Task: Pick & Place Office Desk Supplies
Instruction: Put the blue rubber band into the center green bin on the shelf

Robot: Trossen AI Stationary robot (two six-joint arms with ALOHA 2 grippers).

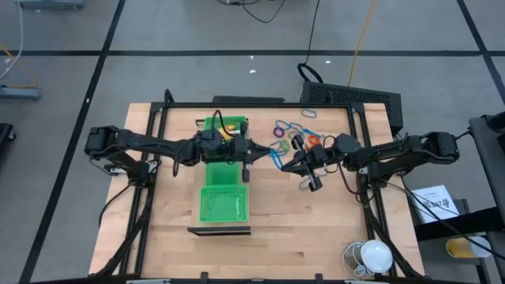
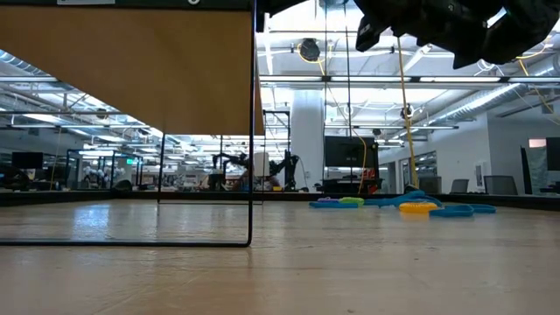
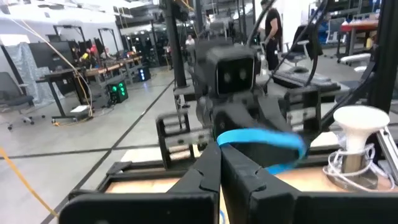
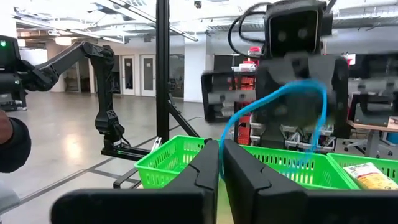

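Office supplies, chiefly thin coloured loops (image 1: 290, 131), lie scattered on the wooden table (image 1: 316, 229) just right of the green tray (image 1: 223, 207); one blue loop (image 1: 274, 158) is off the table, stretched between the two grippers. At left, the left gripper (image 1: 247, 164) hangs beside the tray's right edge, its fingers (image 3: 214, 171) pressed together on one end of the blue loop, as the left wrist view shows. At centre, the tray runs lengthwise away from the table's front edge, with yellow pieces (image 1: 226, 126) in its far compartment and its near compartment bare. At right, the right gripper (image 1: 286, 166) faces the left one over the table, jaws all but closed on the loop's other end; the right wrist view shows the band arching up from its fingertips (image 4: 219, 163). The step in hand appears to be a handover of the loop from one arm to the other. The next move would call for one gripper to let go, so the other can carry the loop over the tray and drop it into a compartment.
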